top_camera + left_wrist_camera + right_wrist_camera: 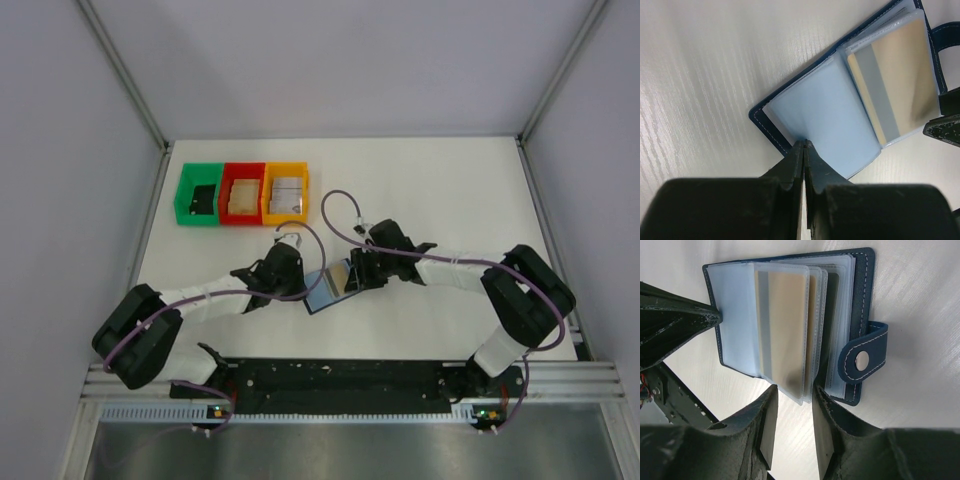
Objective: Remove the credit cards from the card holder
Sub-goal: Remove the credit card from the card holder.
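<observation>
Both arms bend inward, wrists low. The left gripper (804,146) pinches tight on the card holder (815,112) edge, and the right gripper (794,410) stands parted.

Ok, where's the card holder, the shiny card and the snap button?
card holder (862,295): right wrist view, on its dark blue cover.
shiny card (787,325): right wrist view, middle of its gold face.
snap button (861,359): right wrist view, on the silver stud of the strap.
</observation>
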Controlling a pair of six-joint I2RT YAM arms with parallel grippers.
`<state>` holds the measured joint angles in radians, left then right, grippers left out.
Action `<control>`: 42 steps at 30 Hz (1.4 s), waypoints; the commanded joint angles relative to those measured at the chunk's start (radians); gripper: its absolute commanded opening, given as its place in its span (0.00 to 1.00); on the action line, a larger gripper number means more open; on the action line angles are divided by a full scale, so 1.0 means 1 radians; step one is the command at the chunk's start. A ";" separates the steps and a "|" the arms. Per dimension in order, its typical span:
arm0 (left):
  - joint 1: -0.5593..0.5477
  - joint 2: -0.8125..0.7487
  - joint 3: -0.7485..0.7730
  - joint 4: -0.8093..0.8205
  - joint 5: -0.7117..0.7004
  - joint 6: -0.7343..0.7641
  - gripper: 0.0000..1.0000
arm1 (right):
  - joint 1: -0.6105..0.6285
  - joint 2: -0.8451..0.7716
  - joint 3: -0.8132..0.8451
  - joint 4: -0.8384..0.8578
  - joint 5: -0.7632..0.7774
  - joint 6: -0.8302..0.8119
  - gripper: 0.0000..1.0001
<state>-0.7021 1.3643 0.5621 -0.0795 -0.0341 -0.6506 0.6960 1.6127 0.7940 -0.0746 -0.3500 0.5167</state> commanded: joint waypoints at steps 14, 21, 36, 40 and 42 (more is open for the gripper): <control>-0.014 0.015 0.016 -0.009 0.076 0.016 0.04 | 0.019 -0.076 0.050 0.068 -0.107 -0.007 0.30; -0.016 0.005 0.009 0.007 0.083 0.005 0.04 | 0.019 -0.083 0.039 0.150 -0.150 0.014 0.20; -0.016 -0.008 0.002 0.015 0.088 0.000 0.04 | 0.020 -0.077 0.022 0.167 -0.123 0.006 0.00; -0.016 -0.011 0.004 0.015 0.091 -0.001 0.04 | 0.019 -0.063 0.021 0.165 -0.126 -0.003 0.01; -0.016 -0.013 0.004 0.015 0.089 -0.001 0.04 | 0.020 -0.063 0.022 0.162 -0.119 -0.009 0.03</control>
<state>-0.7143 1.3663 0.5621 -0.0807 0.0483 -0.6521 0.6987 1.5505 0.8059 0.0605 -0.4797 0.5339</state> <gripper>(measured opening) 0.043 0.017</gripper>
